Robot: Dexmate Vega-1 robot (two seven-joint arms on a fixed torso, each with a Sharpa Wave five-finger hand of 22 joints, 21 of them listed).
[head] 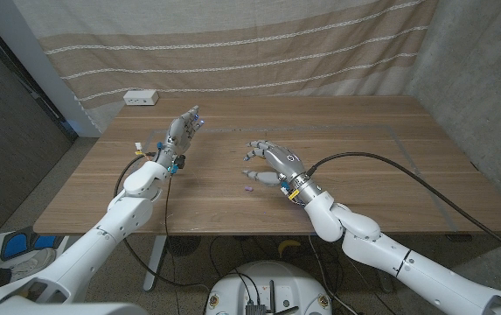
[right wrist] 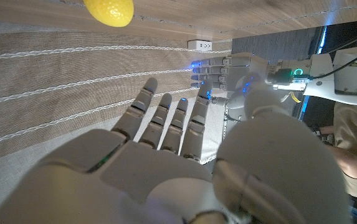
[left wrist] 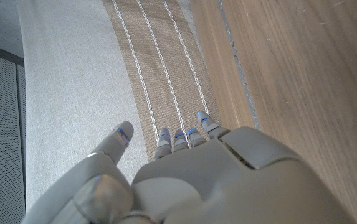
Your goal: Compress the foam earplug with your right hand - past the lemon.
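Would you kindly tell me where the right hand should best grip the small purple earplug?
Probably across its middle, from above: the earplug is tiny and lies low on the table, beside the right hand, so a thumb-and-finger pinch suits.

I look down on a wooden worktop [head: 364,149] with long plank grain and faint tape lines across it. Behind its far edge hangs a beige curtain [head: 233,48] crossed by thin white stripes. A white power strip [head: 140,98] sits on the worktop's far left corner. To the left I see a dark grey panel [head: 5,131] and a pale blue post [head: 36,61]; to the right, a grey concrete wall [head: 486,79]. The floor [head: 53,184] below is grey.
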